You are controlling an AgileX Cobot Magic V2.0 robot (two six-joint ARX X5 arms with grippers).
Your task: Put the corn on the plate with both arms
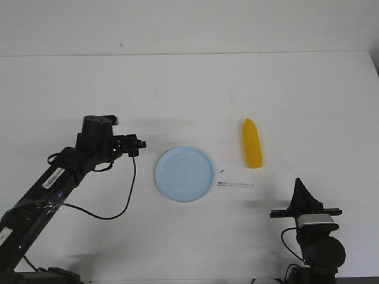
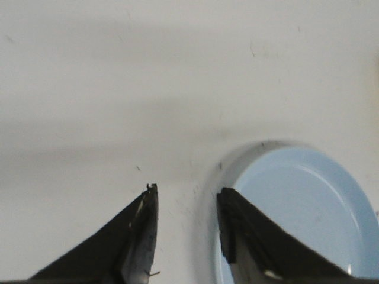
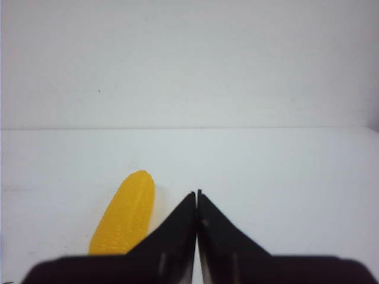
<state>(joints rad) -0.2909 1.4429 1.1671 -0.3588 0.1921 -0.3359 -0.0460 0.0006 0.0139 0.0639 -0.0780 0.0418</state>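
Corn [image 1: 252, 143] is lying beside plate [image 1: 185, 173]; left gripper [image 2: 186, 204] is standing spread, right gripper [image 3: 196, 195] pressed together

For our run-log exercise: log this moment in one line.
corn: on table, beside plate | left gripper: open | right gripper: shut, empty

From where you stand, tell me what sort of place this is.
Probably a robot test bench: a bare white table against a blank wall, with only a toy corn and a plate between two arms.
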